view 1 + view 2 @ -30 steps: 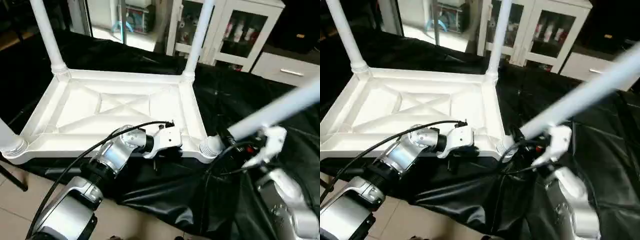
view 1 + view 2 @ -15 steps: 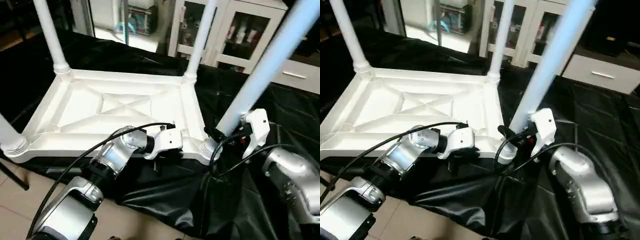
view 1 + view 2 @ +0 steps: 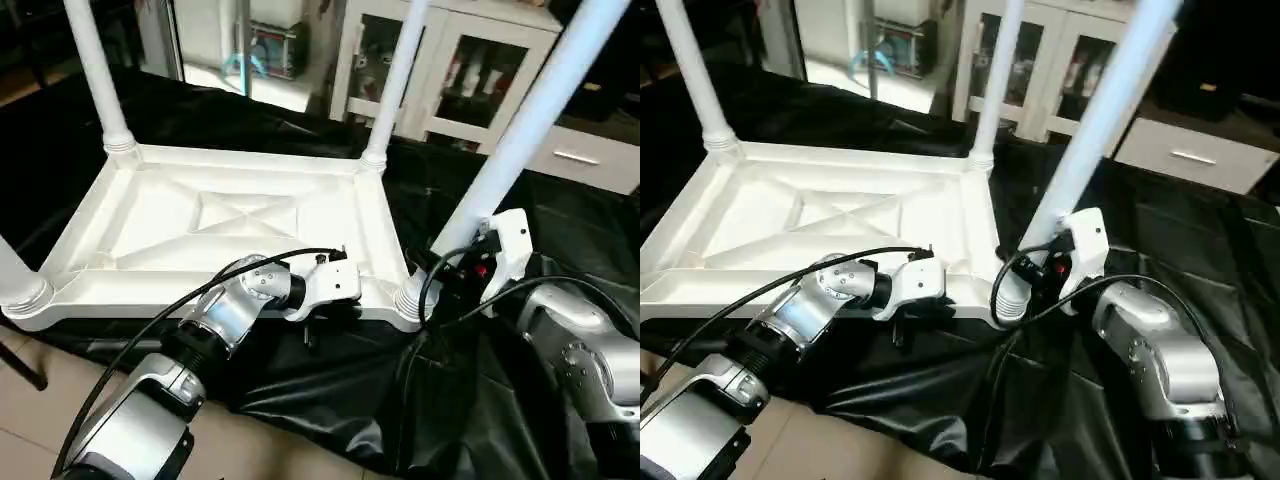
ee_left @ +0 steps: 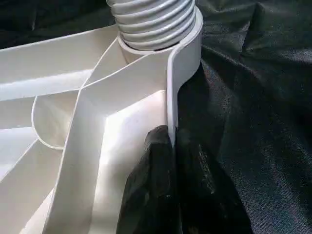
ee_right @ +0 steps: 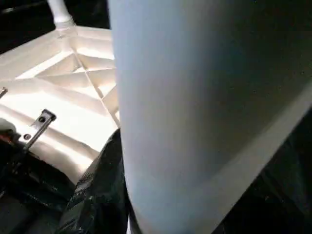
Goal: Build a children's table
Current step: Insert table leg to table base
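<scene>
Bench (image 3: 560, 230), draped in black cloth, carries the work. The tabletop (image 3: 230, 225) lies on it upside down, X-ribbed underside up, w/ its near long rim just beside both claws.

Four legs stand in the corner sockets. The far-left leg (image 3: 95, 75) and far-right leg (image 3: 398, 80) rise upright, well beyond the left claw across the tabletop. The near-left leg (image 3: 15, 275) stands off to the outer side of the left claw, along the same near rim. The near-right leg (image 3: 530, 120) sits btwn the two claws at its base, ribbed end in the near-right socket (image 3: 412, 296), and leans somewhat away from upright, toward the robot's right.

Left claw (image 3: 322, 318) is pinched shut on the near rim of the tabletop, just beside the near-right socket; in the left wrist view one black finger (image 4: 148, 195) lies inside the rim wall, the other outside it against the cloth, rim edge btwn them.

Right claw (image 3: 452, 268) is clamped about half open around the near-right leg, low on the tube just above the ribbed end; in the right wrist view the leg's tube (image 5: 195, 112) runs right against the camera, w/ a black finger (image 5: 100, 195) beside it.

Behind the bench, white cabinets w/ glass doors (image 3: 480, 70).
</scene>
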